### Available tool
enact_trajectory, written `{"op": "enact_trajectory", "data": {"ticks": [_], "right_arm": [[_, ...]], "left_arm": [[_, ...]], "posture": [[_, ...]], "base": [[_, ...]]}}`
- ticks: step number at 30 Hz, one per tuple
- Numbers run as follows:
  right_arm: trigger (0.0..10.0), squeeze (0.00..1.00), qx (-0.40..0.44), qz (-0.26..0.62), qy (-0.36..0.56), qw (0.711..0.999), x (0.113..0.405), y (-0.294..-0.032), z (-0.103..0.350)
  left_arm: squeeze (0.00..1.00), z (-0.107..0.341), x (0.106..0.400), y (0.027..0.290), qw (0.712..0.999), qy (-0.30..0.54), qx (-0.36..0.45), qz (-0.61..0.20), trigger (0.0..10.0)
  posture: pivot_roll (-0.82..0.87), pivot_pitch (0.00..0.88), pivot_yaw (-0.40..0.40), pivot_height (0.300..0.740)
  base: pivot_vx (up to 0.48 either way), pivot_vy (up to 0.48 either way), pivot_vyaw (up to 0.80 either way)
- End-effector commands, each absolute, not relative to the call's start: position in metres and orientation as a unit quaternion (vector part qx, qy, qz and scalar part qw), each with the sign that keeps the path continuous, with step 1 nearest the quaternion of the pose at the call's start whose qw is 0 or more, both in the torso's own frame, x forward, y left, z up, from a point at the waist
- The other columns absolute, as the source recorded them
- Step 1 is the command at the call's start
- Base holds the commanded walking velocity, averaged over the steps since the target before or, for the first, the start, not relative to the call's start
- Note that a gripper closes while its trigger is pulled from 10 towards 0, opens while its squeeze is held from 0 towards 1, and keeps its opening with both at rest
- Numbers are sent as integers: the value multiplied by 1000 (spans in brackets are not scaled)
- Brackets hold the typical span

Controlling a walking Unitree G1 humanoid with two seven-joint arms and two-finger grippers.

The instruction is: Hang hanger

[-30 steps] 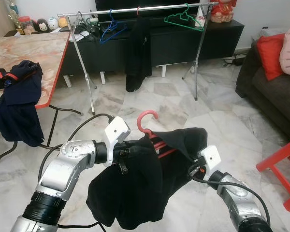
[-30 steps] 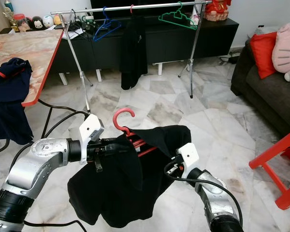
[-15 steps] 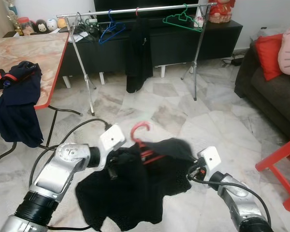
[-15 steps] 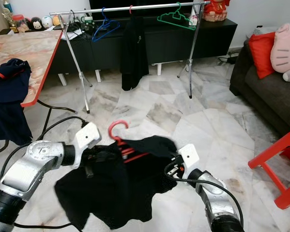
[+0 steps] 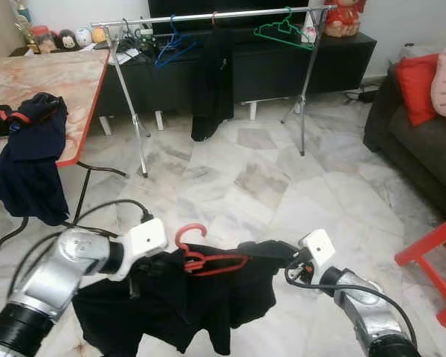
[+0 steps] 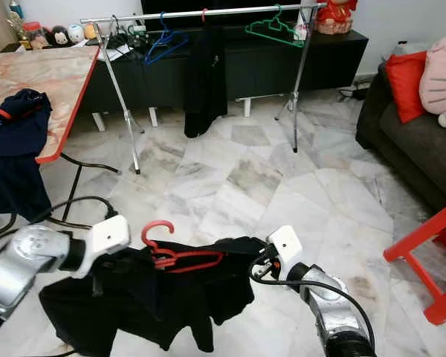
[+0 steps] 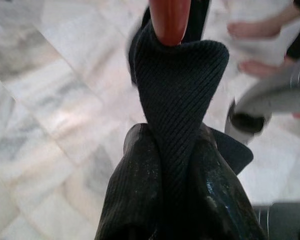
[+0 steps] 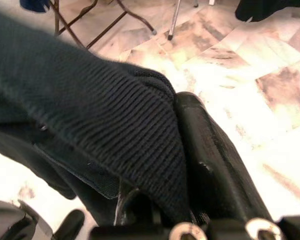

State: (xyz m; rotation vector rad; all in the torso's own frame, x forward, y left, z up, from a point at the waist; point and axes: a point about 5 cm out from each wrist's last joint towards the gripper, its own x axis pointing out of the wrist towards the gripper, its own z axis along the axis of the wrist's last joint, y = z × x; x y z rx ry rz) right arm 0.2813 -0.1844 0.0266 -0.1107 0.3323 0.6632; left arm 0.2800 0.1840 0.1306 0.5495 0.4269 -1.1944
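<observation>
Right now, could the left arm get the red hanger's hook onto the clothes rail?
Probably not yet: the rail stands well across the floor, and both the left gripper and right gripper hold the black garment carrying the red hanger low.

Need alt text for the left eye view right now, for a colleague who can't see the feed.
Both grippers hold a black garment on a red hanger low over the marble floor, left gripper and right gripper at opposite ends. Beyond stands a clothes rack with blue and green hangers and a dark garment.
</observation>
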Motion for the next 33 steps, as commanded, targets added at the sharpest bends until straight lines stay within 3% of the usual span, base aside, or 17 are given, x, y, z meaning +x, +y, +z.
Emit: {"op": "enact_trajectory", "data": {"ticks": [1,5,10,13,25,26,27,28,31,32,33], "right_arm": [[0,0,-73,321,166,930,283,-190,28],[0,0,-81,317,172,929,282,-191,26],[0,0,-96,321,181,925,283,-192,25],[0,0,-104,321,185,923,283,-193,24],[0,0,-188,354,229,887,275,-190,9],[3333,0,-212,354,242,878,274,-190,6],[3333,0,-212,354,242,878,274,-190,6],[10000,0,-217,351,245,877,274,-189,5],[10000,0,-201,347,246,882,276,-187,5],[10000,608,-191,351,245,883,276,-186,6],[10000,1000,-172,365,243,882,276,-185,7]], "left_arm": [[0,150,284,191,780,164,244,-552,10000],[0,152,279,191,766,169,233,-575,10000],[0,150,260,187,693,196,249,-647,10000],[0,147,255,189,668,214,260,-664,10000],[0,140,238,176,608,227,267,-712,10000],[0,135,238,175,603,238,281,-708,10000],[0,135,238,175,603,238,281,-708,10000],[0,133,239,176,602,241,289,-704,10000],[0,130,241,177,608,241,294,-697,10000],[0,131,241,177,610,241,294,-696,10000],[0,131,241,177,610,241,296,-694,10000]], "posture": [[-57,10,-23,740],[-57,10,-27,740],[-59,13,-29,740],[-60,14,-29,740],[-56,13,-27,740],[-58,13,-26,740],[-58,13,-26,740],[-60,13,-27,740],[-59,11,-26,740],[-59,11,-26,740],[-59,11,-26,740]], "base": [[0,0,0],[0,0,0],[0,0,0],[0,0,0],[0,0,0],[0,0,0],[0,0,0],[0,0,0],[0,0,0],[0,0,0],[0,0,0]]}}
